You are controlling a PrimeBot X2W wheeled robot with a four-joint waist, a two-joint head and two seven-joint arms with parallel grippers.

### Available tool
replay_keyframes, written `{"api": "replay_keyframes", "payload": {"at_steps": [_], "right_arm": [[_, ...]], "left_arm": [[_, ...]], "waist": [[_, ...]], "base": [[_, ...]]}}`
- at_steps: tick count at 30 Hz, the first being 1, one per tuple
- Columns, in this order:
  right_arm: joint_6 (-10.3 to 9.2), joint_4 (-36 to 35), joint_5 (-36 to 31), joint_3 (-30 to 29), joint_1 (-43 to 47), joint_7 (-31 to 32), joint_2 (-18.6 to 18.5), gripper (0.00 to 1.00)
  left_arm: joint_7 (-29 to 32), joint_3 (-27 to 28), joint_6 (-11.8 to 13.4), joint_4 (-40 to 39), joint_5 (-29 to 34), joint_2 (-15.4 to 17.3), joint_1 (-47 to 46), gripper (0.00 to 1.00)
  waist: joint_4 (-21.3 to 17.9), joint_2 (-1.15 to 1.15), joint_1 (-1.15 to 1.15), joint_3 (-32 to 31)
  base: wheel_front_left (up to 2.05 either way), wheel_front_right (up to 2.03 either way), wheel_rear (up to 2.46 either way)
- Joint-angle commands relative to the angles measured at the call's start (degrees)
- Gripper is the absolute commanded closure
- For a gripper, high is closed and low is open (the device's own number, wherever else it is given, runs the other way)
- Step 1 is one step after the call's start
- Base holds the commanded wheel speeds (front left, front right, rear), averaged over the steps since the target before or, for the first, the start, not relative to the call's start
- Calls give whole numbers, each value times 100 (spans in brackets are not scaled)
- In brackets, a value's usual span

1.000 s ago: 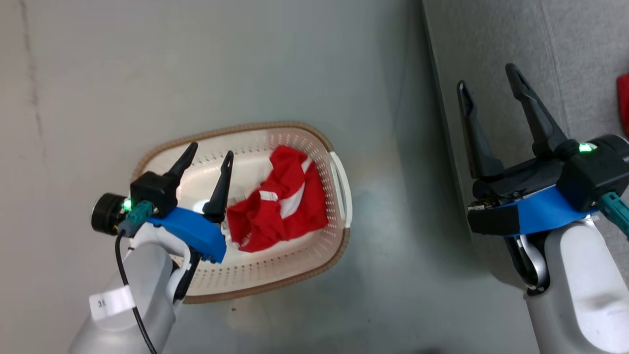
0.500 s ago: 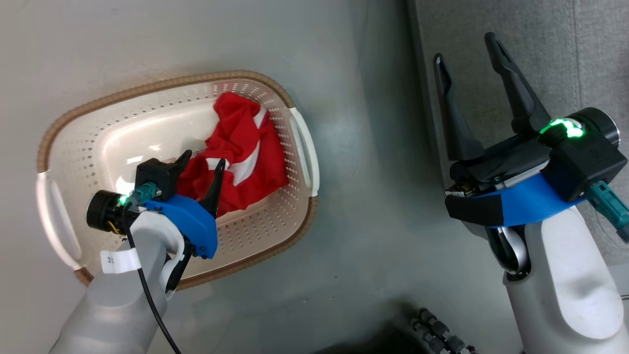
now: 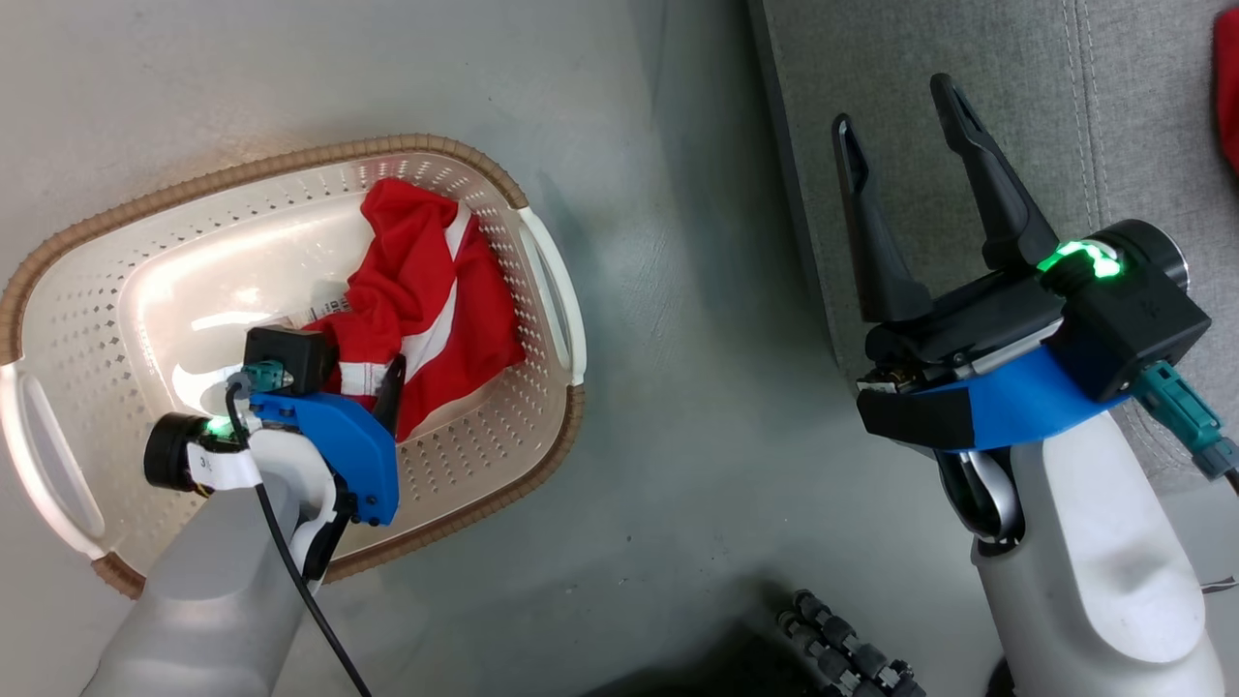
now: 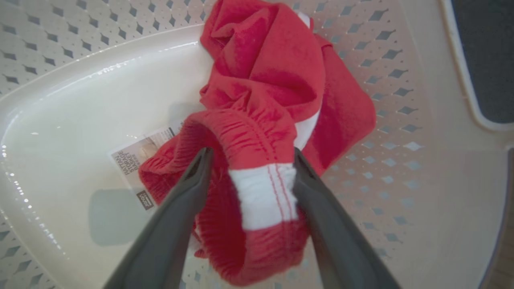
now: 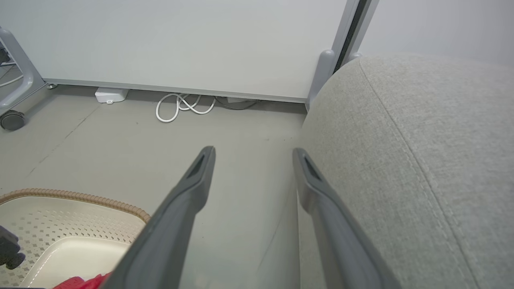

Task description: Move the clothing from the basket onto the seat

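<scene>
The cream basket (image 3: 290,165) with its brown rim sits on the floor at the left. Inside lie crumpled red shorts (image 3: 426,290) with white trim. My left gripper (image 3: 363,373) is down in the basket (image 4: 401,180), open. Its two fingers straddle the elastic waistband of the shorts (image 4: 257,132), with a white patch between them. My right gripper (image 3: 895,106) hangs open and empty at the left edge of the grey seat (image 3: 1113,116). A second red garment (image 3: 1227,87) peeks in on the seat at the far right edge. The basket's corner (image 5: 80,196) also shows in the right wrist view.
A paper label (image 4: 132,160) lies on the basket bottom beside the shorts. A black ribbed object (image 3: 842,649) lies on the floor near my base. By the far wall are a coiled white cable (image 5: 180,106), a small white box (image 5: 111,95) and a caster wheel (image 5: 12,119).
The head camera has shifted. My left gripper has dropped from above the basket down onto the red shorts, its fingers now either side of the waistband. The right gripper stays open.
</scene>
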Motion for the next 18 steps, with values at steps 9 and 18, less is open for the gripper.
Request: {"api": "replay_keyframes", "payload": {"at_steps": [9,18], "right_arm": [[-1,54,8,0,-135,-73,45,0],[-1,80,-8,19,-143,-87,53,0]], "left_arm": [[169,-87,-6,213,-144,-60,-181,0],[150,-256,-6,233,-244,-63,-214,100]], "waist": [[28,0,-1,-12],[56,0,-1,-56]], "base": [[0,0,0],[0,0,0]]}}
